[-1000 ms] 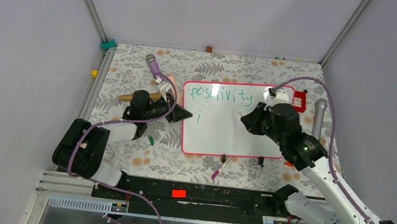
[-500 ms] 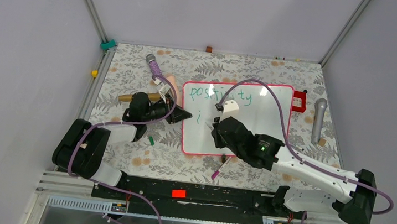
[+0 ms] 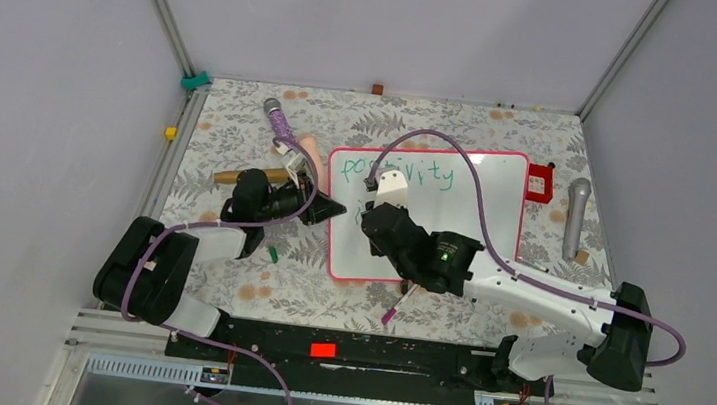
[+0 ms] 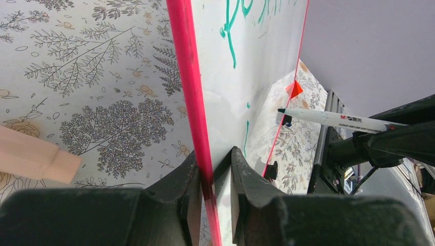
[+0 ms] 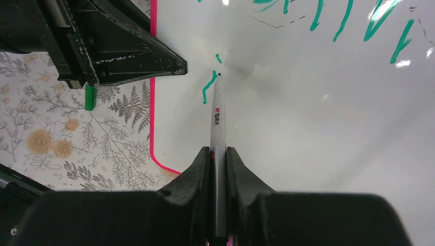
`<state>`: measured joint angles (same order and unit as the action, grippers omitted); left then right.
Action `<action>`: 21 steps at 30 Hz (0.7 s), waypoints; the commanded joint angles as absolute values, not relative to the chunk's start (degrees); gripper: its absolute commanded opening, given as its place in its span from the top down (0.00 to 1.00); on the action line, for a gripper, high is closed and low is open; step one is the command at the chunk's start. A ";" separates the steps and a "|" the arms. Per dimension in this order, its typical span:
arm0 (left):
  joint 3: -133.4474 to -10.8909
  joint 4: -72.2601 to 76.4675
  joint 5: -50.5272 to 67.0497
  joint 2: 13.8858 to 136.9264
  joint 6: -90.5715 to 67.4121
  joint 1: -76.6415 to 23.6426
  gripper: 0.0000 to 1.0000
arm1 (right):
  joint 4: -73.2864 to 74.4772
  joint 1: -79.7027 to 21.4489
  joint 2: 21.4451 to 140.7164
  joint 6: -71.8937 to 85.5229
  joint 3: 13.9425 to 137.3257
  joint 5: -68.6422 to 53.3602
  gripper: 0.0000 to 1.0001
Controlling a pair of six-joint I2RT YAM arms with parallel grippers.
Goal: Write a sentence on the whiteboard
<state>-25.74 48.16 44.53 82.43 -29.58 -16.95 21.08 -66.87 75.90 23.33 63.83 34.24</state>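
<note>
The whiteboard (image 3: 473, 225) is held at a tilt above the patterned table, with "positivity" in green on its top line and a short green "i" below it at the left. My left gripper (image 3: 334, 207) is shut on the board's left pink-red edge (image 4: 187, 77); its fingers (image 4: 241, 169) pinch the frame. My right gripper (image 3: 373, 226) is shut on a white marker (image 5: 217, 118). The marker's tip is at the green "i" stroke (image 5: 208, 87), at or just above the board (image 5: 318, 128). The marker also shows in the left wrist view (image 4: 333, 119).
A purple microphone (image 3: 279, 120) and a wooden cylinder (image 3: 226, 177) lie left of the board. A red object (image 3: 540, 182) and a grey microphone (image 3: 574, 217) lie to its right. A pink marker (image 3: 398, 302) lies by the near edge. A green cap (image 3: 273, 253) lies near my left arm.
My right arm has swung left across the board, from its right side to the left end of the second line, carrying the marker. The left gripper has not moved.
</note>
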 commanded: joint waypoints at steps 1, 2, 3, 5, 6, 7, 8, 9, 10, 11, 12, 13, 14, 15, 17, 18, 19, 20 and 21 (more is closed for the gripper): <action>-25.14 48.76 33.33 81.77 -21.10 -16.17 1.00 | 22.52 -67.66 77.22 23.72 66.96 38.61 1.00; -25.14 48.71 33.36 81.75 -21.09 -16.17 1.00 | 22.73 -67.65 77.49 23.87 67.04 38.81 1.00; -25.14 48.70 33.33 81.74 -21.09 -16.17 1.00 | 22.80 -67.63 77.77 23.97 67.01 38.77 1.00; -25.20 48.75 33.47 81.87 -21.16 -16.11 1.00 | 22.88 -67.62 78.15 24.23 66.89 38.75 1.00; -25.22 48.75 33.43 81.91 -21.18 -16.13 1.00 | 22.85 -67.66 78.42 24.32 66.89 38.71 1.00; -25.25 48.84 33.42 81.97 -21.25 -16.14 1.00 | 22.80 -67.67 78.69 24.41 66.88 38.61 1.00; -25.23 48.94 33.45 81.93 -21.27 -16.15 1.00 | 22.77 -67.71 78.86 24.42 66.96 38.51 1.00; -25.22 48.88 33.51 82.04 -21.34 -16.17 1.00 | 22.84 -67.64 79.13 24.51 67.03 38.48 1.00; -25.28 48.95 33.53 82.01 -21.35 -16.17 1.00 | 22.77 -67.67 79.36 24.44 67.11 38.48 1.00; -25.31 49.01 33.54 82.07 -21.36 -16.13 1.00 | 22.72 -67.70 79.62 24.50 67.18 38.53 1.00; -25.31 48.99 33.56 82.01 -21.36 -16.17 1.00 | 22.75 -67.67 79.81 24.52 67.29 38.62 1.00; -25.27 48.94 33.45 82.05 -21.36 -16.16 1.00 | 22.71 -67.63 79.94 24.47 67.36 38.73 1.00; -25.31 48.91 33.47 82.05 -21.40 -16.14 1.00 | 22.76 -67.63 80.18 24.44 67.47 38.76 1.00; -25.31 49.00 33.41 82.06 -21.36 -16.11 1.00 | 22.69 -67.67 80.30 24.34 67.57 38.83 1.00; -25.31 48.95 33.46 82.03 -21.31 -16.12 1.00 | 22.69 -67.68 80.71 24.11 67.75 39.07 1.00; -25.31 48.86 33.47 81.99 -21.35 -16.13 1.00 | 22.87 -67.62 80.98 24.13 67.76 39.37 1.00; -25.36 48.93 33.44 82.02 -21.36 -16.16 1.00 | 23.04 -67.67 81.14 24.14 67.84 39.62 1.00; -25.32 48.89 33.48 81.94 -21.36 -16.17 1.00 | 23.18 -67.66 81.20 24.12 67.81 39.87 1.00; -25.31 48.89 33.47 81.96 -21.29 -16.11 1.00 | 23.33 -67.67 81.26 24.16 67.85 40.00 1.00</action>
